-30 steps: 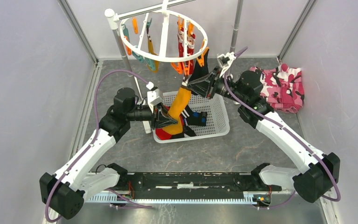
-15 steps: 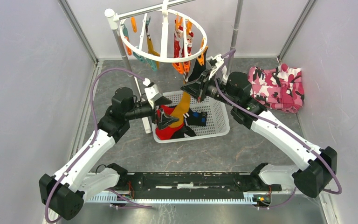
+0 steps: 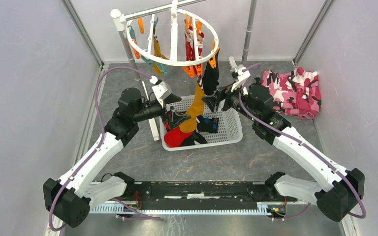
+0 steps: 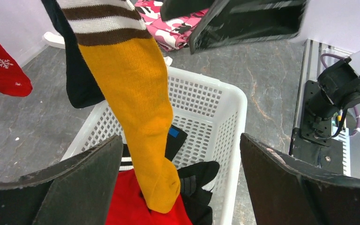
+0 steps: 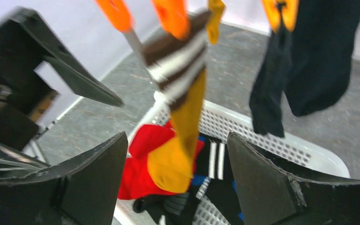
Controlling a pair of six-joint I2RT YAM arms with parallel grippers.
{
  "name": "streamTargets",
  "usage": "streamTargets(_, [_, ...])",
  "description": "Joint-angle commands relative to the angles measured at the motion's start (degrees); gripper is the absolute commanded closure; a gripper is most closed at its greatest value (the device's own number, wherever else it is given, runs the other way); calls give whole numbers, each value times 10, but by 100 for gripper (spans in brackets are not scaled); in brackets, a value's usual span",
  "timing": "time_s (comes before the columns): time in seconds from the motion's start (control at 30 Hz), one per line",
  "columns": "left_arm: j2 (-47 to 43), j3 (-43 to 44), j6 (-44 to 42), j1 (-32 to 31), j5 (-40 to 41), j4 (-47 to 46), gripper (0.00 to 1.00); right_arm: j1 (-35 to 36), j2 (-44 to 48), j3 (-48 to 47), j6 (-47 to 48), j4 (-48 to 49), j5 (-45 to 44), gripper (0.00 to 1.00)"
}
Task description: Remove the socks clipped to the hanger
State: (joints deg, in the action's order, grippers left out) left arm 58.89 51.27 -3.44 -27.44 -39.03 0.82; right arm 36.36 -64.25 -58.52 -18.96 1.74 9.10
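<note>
The white ring hanger (image 3: 172, 63) hangs at the back with orange and teal clips. A mustard sock (image 3: 195, 105) (image 4: 131, 93) (image 5: 187, 108) with a brown-and-white striped cuff hangs from an orange clip (image 5: 171, 16), its toe reaching into the basket. A black sock (image 3: 210, 78) (image 5: 309, 61) hangs beside it, and red socks (image 3: 190, 45) and a yellow one (image 3: 156, 48) hang further back. My left gripper (image 3: 178, 118) (image 4: 180, 140) is open, with the mustard toe loose between its fingers. My right gripper (image 3: 210, 101) (image 5: 176, 136) is open just right of that sock.
The white perforated basket (image 3: 231, 123) (image 4: 234, 108) (image 5: 309, 154) under the hanger holds a red sock (image 4: 126, 197) (image 5: 140, 164) and black striped socks (image 3: 207, 124). A pink camouflage cloth (image 3: 295, 91) lies at the right. The hanger's stand pole (image 3: 128, 54) rises by the left arm.
Both grippers have opened and let go of the mustard sock. The right gripper drew back down from the clips, and the sock now hangs straighter.
</note>
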Motion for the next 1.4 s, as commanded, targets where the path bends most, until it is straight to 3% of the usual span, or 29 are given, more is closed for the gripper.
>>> streamTargets(0.0, [-2,31,52,2,-2,-25,0,-26,-15,62,11,61,27,16])
streamTargets(0.13, [-3,36,58,3,-3,-16,0,-26,-72,35,-4,85,76,30])
streamTargets(0.5, [12,19,-7,2,26,-12,0,-11,-96,24,-76,153,118,100])
streamTargets(0.87, [63,33,-120,-10,41,-35,0,37,-97,-8,-149,183,147,100])
streamTargets(1.13, [63,24,-131,-16,60,-41,2,54,-110,-12,-208,222,175,100])
streamTargets(1.27, [63,31,-114,-16,89,-41,21,55,-102,-10,-220,222,183,98])
streamTargets(1.3, [63,34,-104,-16,101,-39,31,55,-98,-11,-222,225,189,93])
streamTargets(1.37, [54,36,-77,-15,116,-38,62,53,-86,-17,-214,209,187,74])
